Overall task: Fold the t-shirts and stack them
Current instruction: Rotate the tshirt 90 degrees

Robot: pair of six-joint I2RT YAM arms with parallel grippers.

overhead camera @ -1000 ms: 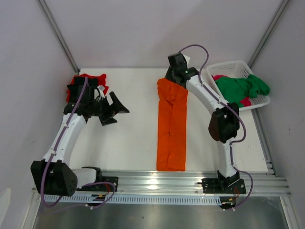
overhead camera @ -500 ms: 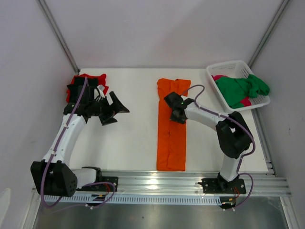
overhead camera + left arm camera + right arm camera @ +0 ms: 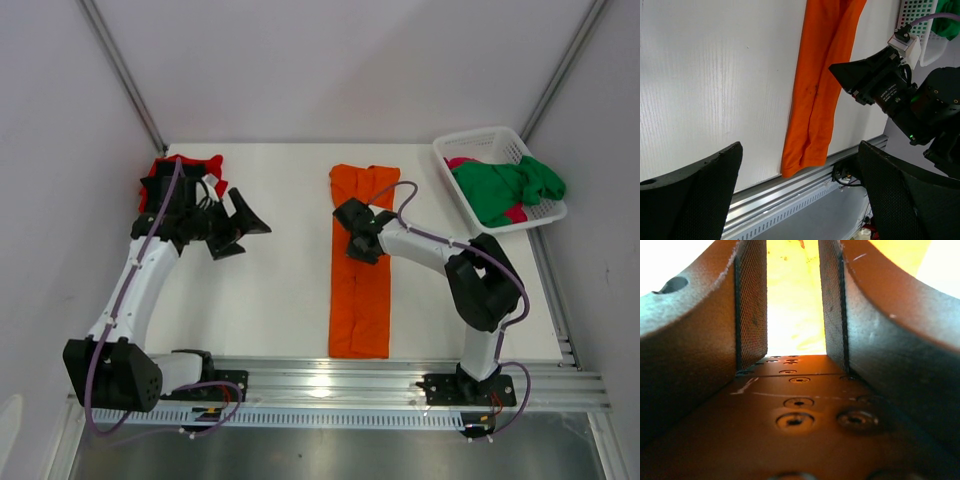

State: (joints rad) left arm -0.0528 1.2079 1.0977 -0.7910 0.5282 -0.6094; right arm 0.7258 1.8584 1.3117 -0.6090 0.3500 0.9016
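orange t-shirt (image 3: 360, 300) lies centre of the table (image 3: 280, 290) in the top view, already folded lengthwise into a long narrow strip running from upper centre down to the near edge. right gripper (image 3: 356, 238) sits low over the upper-middle part of the strip. in the right wrist view its pads (image 3: 752, 300) stand partly apart with orange cloth showing in the gap beyond them, and nothing looks pinched. whether the tips touch the cloth cannot be told.

left gripper (image 3: 240, 228) hangs over bare table at left centre, jaws spread wide, holding nothing. red t-shirt (image 3: 200, 165) is bunched at the upper left corner behind the left arm. green t-shirt (image 3: 505, 185) and a pink t-shirt (image 3: 462, 162) are heaped in the white basket (image 3: 480, 135) at upper right.

likely step: fold the strip across its length into a small rectangle.

- get both layers of the strip between the pads, not just the top one.
- grip near one end, at an edge, and carry it flat over the other end so the edges line up.
- move slowly, soft cloth drags and skews.
- the left arm could pin the near end if the strip slides.
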